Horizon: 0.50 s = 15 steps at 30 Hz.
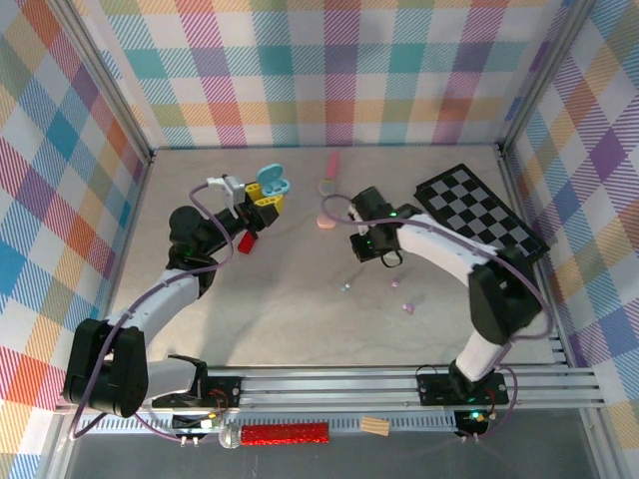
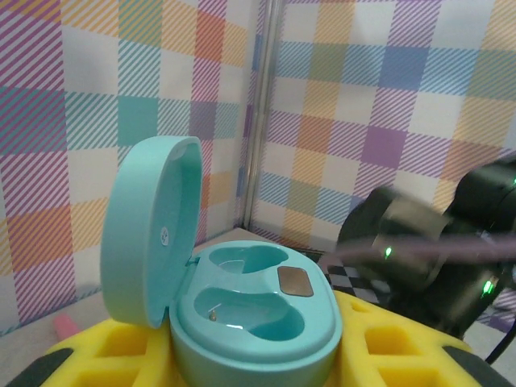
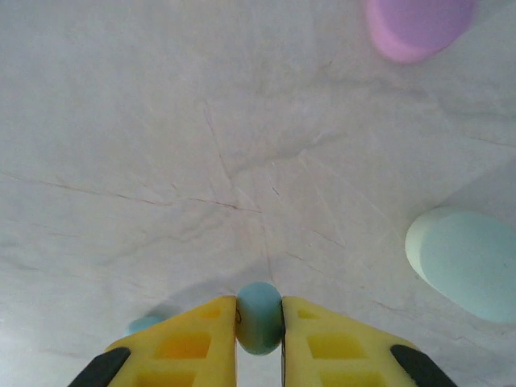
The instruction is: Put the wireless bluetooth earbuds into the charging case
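My left gripper (image 1: 263, 199) is shut on the open teal charging case (image 2: 256, 316), which sits between its yellow fingers (image 2: 400, 348). The lid (image 2: 150, 232) stands up on the left, and both wells are empty. The case (image 1: 272, 180) is held at the back of the table, left of centre. My right gripper (image 3: 259, 305) is shut on a small teal earbud (image 3: 259, 319), just above the table. A second teal earbud (image 3: 145, 324) lies behind its left finger. More earbuds (image 1: 345, 287) lie loose on the table near the middle.
A purple case (image 3: 415, 24) and a mint case (image 3: 468, 270) lie ahead and to the right of the right gripper. A pink case (image 1: 325, 222) lies mid-table, with a checkerboard (image 1: 479, 210) at the back right. The right arm (image 2: 435, 250) is well to the right of the open case.
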### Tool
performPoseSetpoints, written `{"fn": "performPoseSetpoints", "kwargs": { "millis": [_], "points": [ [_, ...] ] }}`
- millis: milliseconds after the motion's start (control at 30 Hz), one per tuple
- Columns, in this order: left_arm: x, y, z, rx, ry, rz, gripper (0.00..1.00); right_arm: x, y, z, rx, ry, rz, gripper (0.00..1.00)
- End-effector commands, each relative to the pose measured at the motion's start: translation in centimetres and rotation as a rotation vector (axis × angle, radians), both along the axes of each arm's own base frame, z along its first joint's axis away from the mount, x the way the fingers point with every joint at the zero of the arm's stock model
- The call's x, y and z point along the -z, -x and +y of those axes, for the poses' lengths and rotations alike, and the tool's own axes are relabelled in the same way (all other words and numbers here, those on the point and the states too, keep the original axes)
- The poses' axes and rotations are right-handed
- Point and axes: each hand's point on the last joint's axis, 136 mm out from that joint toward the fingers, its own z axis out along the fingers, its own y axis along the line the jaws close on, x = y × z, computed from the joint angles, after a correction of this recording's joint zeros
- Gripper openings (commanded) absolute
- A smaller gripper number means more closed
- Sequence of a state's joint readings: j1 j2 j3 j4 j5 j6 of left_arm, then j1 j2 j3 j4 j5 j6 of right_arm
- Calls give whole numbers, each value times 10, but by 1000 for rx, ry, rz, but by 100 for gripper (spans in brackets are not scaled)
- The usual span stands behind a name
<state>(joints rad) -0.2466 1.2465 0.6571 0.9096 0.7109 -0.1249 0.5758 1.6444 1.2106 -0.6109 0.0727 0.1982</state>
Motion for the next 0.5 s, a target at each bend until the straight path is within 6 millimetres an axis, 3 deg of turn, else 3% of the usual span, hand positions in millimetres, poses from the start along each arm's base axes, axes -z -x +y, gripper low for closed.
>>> {"fn": "performPoseSetpoints", "kwargs": {
  "millis": [0, 300, 467],
  "points": [
    [-1, 2, -13, -7, -51, -69, 36, -34, 6, 15, 49, -324, 42, 20],
    [8, 7, -48, 2, -101, -128, 36, -115, 17, 3, 117, -789, 50, 20],
    [15, 4, -60, -5, -110, -135, 36, -147, 25, 3, 95, -911, 47, 21]
  ]
}}
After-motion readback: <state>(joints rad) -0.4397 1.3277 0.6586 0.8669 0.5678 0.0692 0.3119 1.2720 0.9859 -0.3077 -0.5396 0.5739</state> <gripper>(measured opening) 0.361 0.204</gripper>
